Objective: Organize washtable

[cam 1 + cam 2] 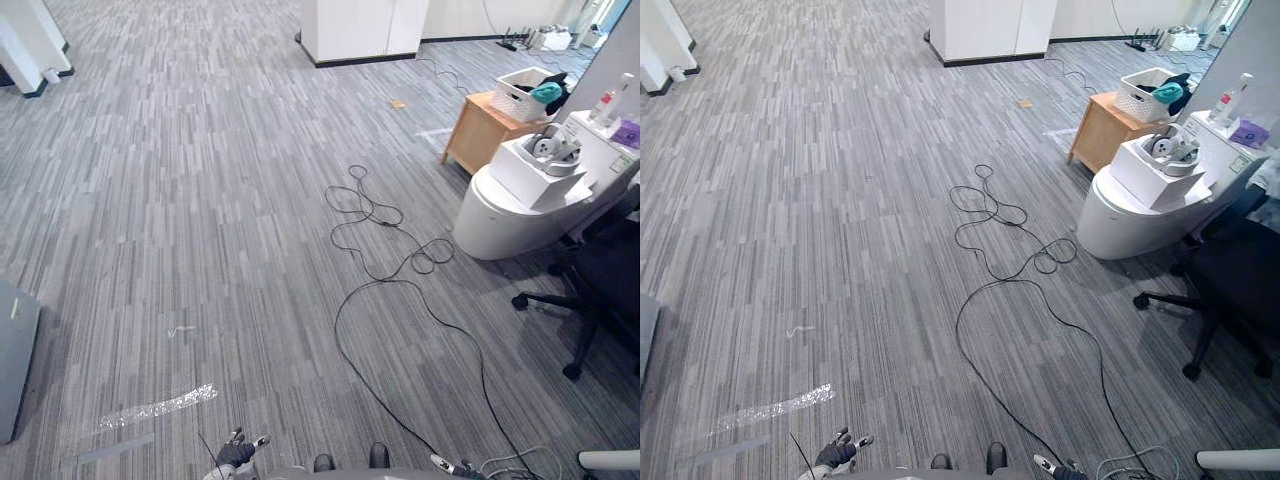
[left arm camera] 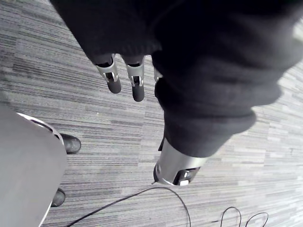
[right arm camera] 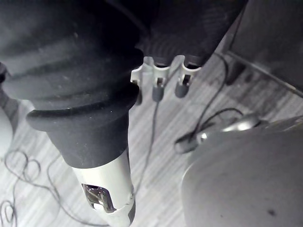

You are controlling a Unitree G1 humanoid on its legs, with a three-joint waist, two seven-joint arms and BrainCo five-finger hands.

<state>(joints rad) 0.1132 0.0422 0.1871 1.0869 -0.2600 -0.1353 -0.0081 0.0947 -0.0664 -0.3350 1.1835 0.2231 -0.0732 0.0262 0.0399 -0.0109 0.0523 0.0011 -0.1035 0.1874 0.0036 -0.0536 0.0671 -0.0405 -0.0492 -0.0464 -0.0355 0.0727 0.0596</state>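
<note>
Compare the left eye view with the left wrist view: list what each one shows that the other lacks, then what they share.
Left eye view: the white rounded table with a white box on it, a wooden cabinet bearing a white basket, a black office chair, and the right hand at the bottom edge. Left wrist view: the left hand up close, fingers straight, holding nothing. Both: the grey striped carpet and that left hand.

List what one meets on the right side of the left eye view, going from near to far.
Black office chair → white washtable → wooden cabinet → white cupboard at the far end.
</note>
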